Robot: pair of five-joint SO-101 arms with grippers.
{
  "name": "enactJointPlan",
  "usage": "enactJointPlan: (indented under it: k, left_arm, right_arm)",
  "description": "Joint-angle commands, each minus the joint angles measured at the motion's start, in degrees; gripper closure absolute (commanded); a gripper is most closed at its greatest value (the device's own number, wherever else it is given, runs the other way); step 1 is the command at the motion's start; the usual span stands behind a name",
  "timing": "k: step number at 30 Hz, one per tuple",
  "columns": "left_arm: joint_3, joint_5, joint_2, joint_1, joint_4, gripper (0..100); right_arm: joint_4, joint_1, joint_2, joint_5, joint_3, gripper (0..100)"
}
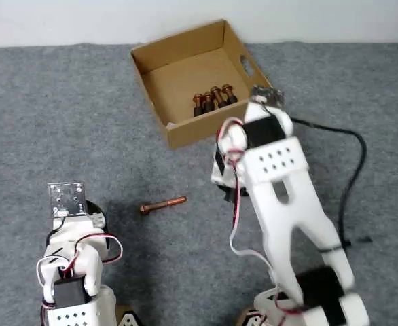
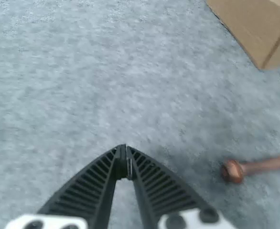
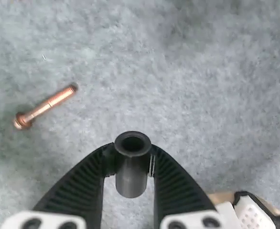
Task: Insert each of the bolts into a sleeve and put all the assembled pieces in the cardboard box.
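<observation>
Holding step: sleeve (image 3: 132, 179) is clamped in right gripper (image 3: 132, 157) | left gripper (image 2: 126, 162) is closed, empty | next: loose bolt (image 3: 44, 107) must be grasped and inserted.

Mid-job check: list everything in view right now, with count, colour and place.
cardboard box: one, brown, far side of the table, open top
assembled pieces: four, copper with dark sleeves, side by side inside the box
bolt: one, copper, lying loose on the table between the two arms
sleeve: one, black, held in the right gripper, open end up
table cover: one, grey, carpet-like
cable: one, black, beside the right arm
left gripper: one, black fingers, shut and empty, near the bolt
right gripper: one, black fingers, shut on the sleeve
</observation>
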Motion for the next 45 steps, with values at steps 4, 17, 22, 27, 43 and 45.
enactJointPlan:
  k: [4,17,22,27,43,45]
  left_arm:
    - [-0.22,-0.62,0.79,1.85,5.63,100]
    - [-5.05,-5.45,0.79,2.37,-5.01,100]
    - [-10.51,-5.36,1.05,3.78,0.18,100]
    - [-16.13,-4.84,1.14,5.36,5.36,100]
    - [-36.70,3.78,25.67,10.55,12.57,100]
    - [-40.75,5.01,33.85,10.55,15.65,100]
  right_arm:
    - [1.27,6.99,-18.51,2.81,8.09,99.0]
    - [-5.67,20.00,-47.96,5.54,30.68,99.0]
    - [-11.21,23.08,-58.07,5.63,41.41,99.0]
    - [-13.23,26.24,-65.01,5.54,51.87,99.0]
    - [-17.80,27.12,-89.80,9.14,62.07,99.1]
    - [-17.89,27.56,-90.07,9.14,62.42,99.1]
